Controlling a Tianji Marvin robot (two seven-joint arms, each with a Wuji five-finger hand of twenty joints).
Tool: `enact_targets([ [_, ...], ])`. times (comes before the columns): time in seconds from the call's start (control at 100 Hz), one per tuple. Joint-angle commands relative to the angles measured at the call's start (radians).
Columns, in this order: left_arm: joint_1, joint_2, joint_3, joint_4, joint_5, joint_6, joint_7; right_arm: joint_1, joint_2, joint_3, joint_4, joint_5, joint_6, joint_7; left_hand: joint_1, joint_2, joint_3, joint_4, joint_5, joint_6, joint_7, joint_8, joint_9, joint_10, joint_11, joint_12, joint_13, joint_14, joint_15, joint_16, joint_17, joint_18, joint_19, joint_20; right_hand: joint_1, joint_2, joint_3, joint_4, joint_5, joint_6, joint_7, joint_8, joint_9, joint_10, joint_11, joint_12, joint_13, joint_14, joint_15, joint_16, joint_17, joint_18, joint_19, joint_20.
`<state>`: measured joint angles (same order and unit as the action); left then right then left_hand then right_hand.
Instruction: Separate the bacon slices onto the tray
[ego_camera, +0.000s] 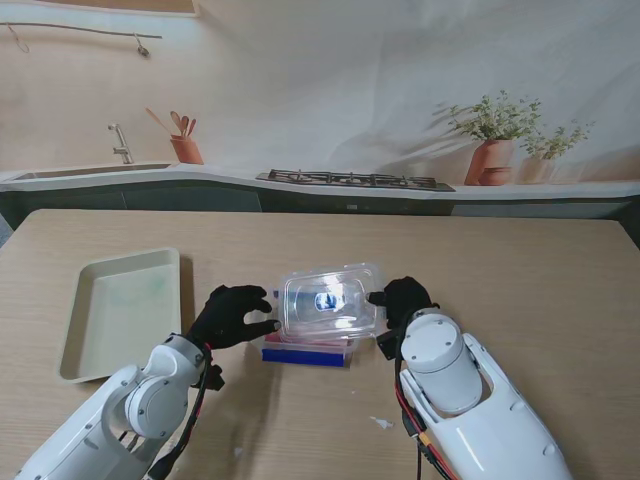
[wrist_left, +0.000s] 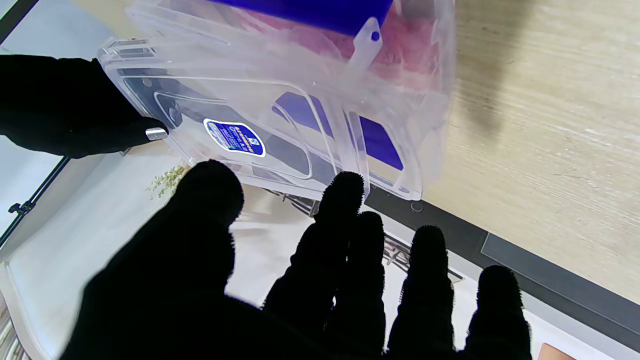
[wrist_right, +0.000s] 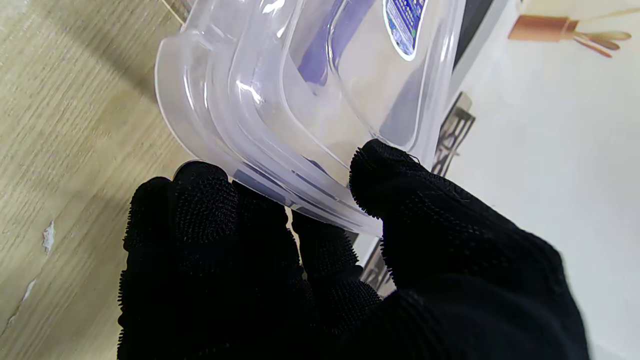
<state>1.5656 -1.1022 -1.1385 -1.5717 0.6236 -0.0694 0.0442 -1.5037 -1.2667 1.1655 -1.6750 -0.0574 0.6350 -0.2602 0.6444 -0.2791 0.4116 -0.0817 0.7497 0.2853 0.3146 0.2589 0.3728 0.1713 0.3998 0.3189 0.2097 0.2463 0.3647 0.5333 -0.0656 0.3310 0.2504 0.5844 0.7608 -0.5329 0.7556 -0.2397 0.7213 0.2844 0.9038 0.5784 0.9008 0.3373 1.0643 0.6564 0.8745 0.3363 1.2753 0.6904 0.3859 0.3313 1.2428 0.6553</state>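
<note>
Two black-gloved robot hands met at a clear plastic lid (ego_camera: 330, 300) raised over a bacon pack (ego_camera: 306, 352) at mid-table

The right hand (ego_camera: 402, 300) pinched the lid's right edge between thumb and fingers (wrist_right: 210, 200), lifting it tilted. The left hand (ego_camera: 232, 316) sat at the lid's left edge with fingers spread; in the left wrist view the fingertips (wrist_left: 345, 187) stood just short of the plastic, so it seemed to hold nothing, though contact was hard to judge. The bacon slices (wrist_left: 415, 50) showed only as a pink blur through the lid, above the pack's blue edge; separate slices could not be made out. The cream tray (ego_camera: 122, 310) lay well apart to the left, its near corner hidden by the left arm
</note>
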Motion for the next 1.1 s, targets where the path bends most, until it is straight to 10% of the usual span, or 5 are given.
enact_targets([
  [0.0, 0.009, -0.007, -0.005, -0.009, -0.007, -0.002, 0.001, -0.011, -0.014, 0.007, 0.0, 0.009, -0.005, -0.008, -0.033, 0.018, -0.024, 0.031, -0.03, -0.006, -0.02, -0.011, -0.03, -0.006, 0.0, 0.0, -0.033, -0.014, -0.007, -0.013, -0.001, 0.012, -0.041, 0.025, 0.128, 0.036, 0.164, 0.03, 0.046, -0.115, 0.066, 0.018, 0.048, 0.011, 0.056, 0.019, 0.052, 0.03, 0.02, 0.016, 0.016, -0.005, 0.077, 0.021],
  [1.09, 0.032, -0.016, -0.033, -0.017, -0.035, -0.024, 0.038, -0.151, -0.015, 0.241, -0.168, 0.189, -0.125, -0.065, -0.044, 0.076, -0.139, 0.041, -0.072, 0.014, -0.073, -0.028, -0.07, 0.002, -0.017, -0.003, -0.065, -0.02, -0.045, -0.017, -0.015, 0.007, -0.077, 0.088, 0.123, 0.046, 0.184, 0.028, 0.035, -0.089, 0.065, 0.058, 0.054, 0.017, 0.063, 0.048, 0.085, 0.024, 0.029, 0.051, 0.053, 0.018, 0.083, 0.038],
])
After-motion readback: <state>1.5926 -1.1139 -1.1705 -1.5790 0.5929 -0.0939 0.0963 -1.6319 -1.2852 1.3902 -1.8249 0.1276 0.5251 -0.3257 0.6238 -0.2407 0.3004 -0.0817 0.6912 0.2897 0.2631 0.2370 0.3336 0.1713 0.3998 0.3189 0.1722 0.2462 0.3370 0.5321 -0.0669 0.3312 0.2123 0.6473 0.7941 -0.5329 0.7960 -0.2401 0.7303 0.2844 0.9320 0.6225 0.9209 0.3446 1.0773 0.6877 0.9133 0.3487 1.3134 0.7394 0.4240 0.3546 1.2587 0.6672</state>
